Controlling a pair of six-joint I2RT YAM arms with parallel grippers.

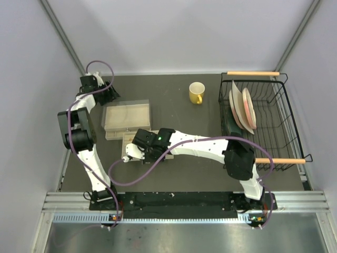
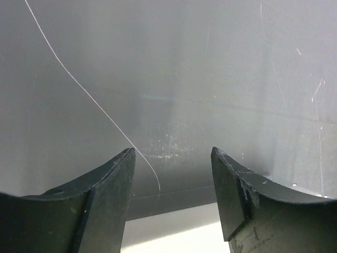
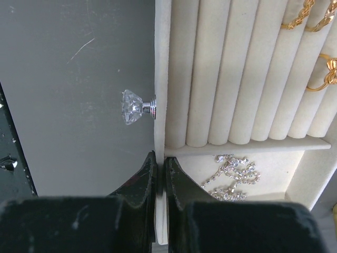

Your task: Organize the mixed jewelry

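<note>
- Cream fabric covers the drawer front (image 3: 162,79), and my right gripper (image 3: 160,158) is pinched down on the top edge of that thin panel, one finger on each face, with almost no gap.
- A crystal knob (image 3: 131,107) sticks out of the panel's outer face, over the dark table (image 3: 79,105), just past my fingertips and not touching them.
- Inside the drawer, a row of padded rolls (image 3: 226,79) runs away from the panel. The gold rings (image 3: 301,18) sit in the slots at the end farthest from my fingers.
- The silvery cluster (image 3: 231,179) lies loose in the flat compartment next to the rolls, behind a low divider. It is near my inner finger, which hides that compartment's near corner.
- From above, my right arm crosses the table and covers most of the open drawer, so no jewelry can be seen in that view.
- The jewelry box (image 1: 126,117) stands just beyond the drawer.
- My left gripper (image 2: 172,158) is well open and holds nothing. It hangs near the box's far left corner and faces the dark grey tabletop.
- A yellow mug (image 1: 196,93) stands well to the right of the box, and farther right is a dish rack (image 1: 274,89) holding upright plates (image 1: 245,108). Both are well apart from my hands.
</note>
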